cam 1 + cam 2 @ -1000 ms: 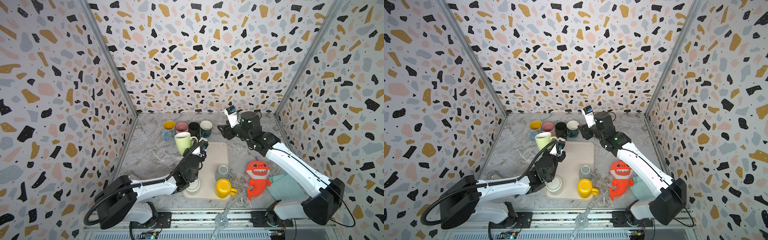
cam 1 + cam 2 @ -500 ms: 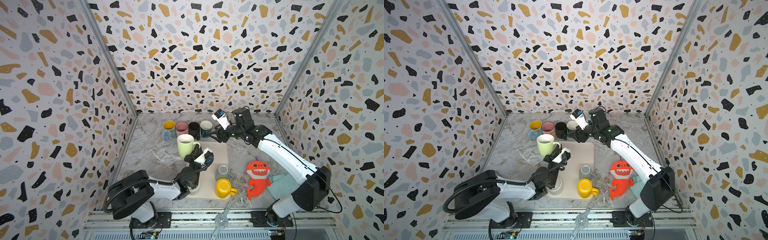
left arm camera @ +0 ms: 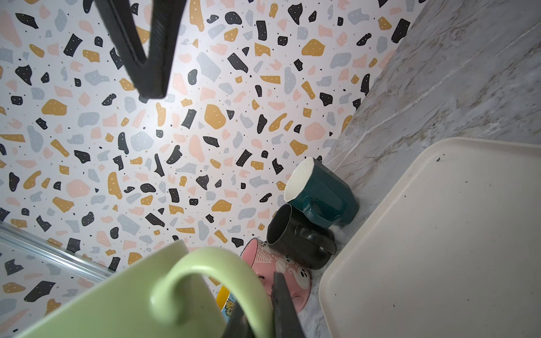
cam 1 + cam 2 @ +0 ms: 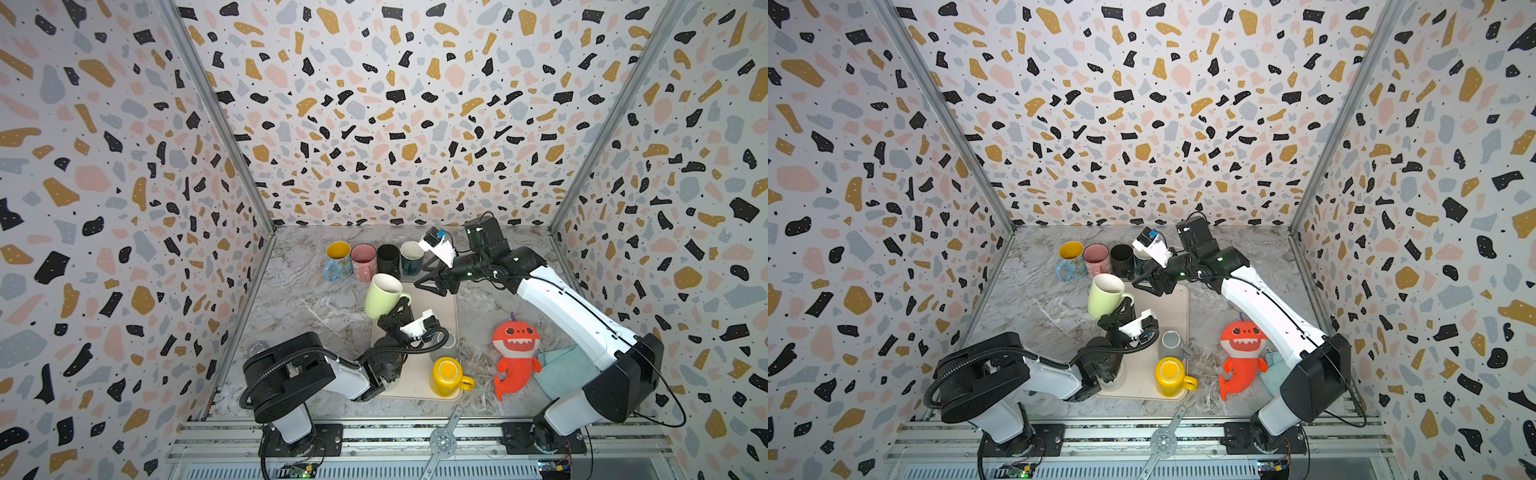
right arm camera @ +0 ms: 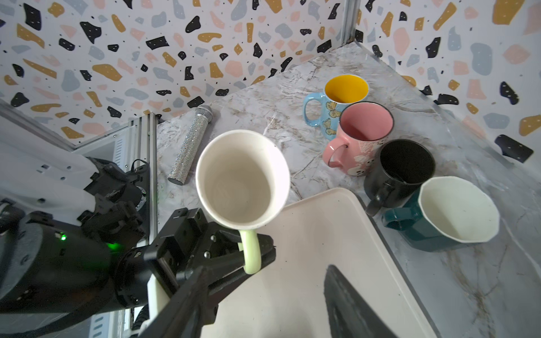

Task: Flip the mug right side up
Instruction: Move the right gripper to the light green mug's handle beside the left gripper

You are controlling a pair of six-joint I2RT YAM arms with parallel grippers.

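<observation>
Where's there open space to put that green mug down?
The far half of the tray is bare, between the black mug and teal mug behind and the grey mug in front, though the right gripper hovers there. Bare marble table lies between tray and glitter microphone. Crowded: the back mug row and the tray's near end by the yellow mug.

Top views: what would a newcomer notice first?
The pale green mug, mouth up and tilted, held aloft by its handle in the left gripper near the far left corner of the tray. Then the open right gripper hovering close beside it, and the orange shark toy right of the tray.
</observation>
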